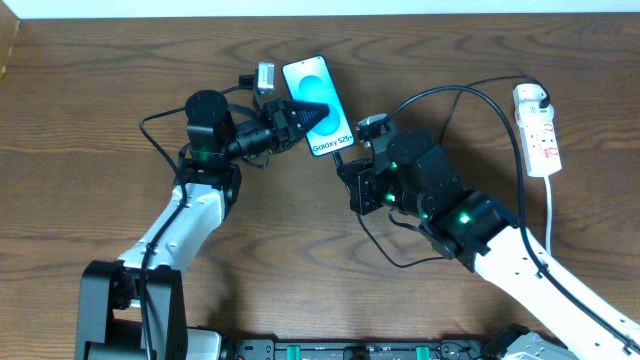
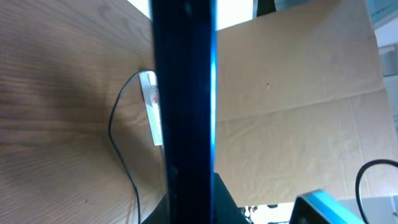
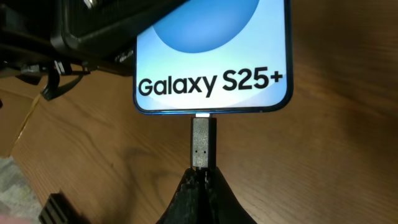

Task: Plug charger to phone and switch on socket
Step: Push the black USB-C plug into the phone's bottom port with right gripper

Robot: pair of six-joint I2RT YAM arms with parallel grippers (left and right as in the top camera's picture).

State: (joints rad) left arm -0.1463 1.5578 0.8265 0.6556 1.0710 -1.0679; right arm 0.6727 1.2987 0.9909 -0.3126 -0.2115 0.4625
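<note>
Both clamped, left gripper (image 1: 316,112) on phone (image 1: 306,78), right gripper (image 3: 202,177) on charger tip (image 3: 203,140) at phone's bottom edge

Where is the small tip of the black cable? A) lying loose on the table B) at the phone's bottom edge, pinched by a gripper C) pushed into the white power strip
B: the charger connector meets the phone at its bottom edge, pinched in the right gripper.

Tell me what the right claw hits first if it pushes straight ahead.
The bottom edge of the blue-screened smartphone; the black cable connector pinched in the right claw already appears to touch its port.
</note>
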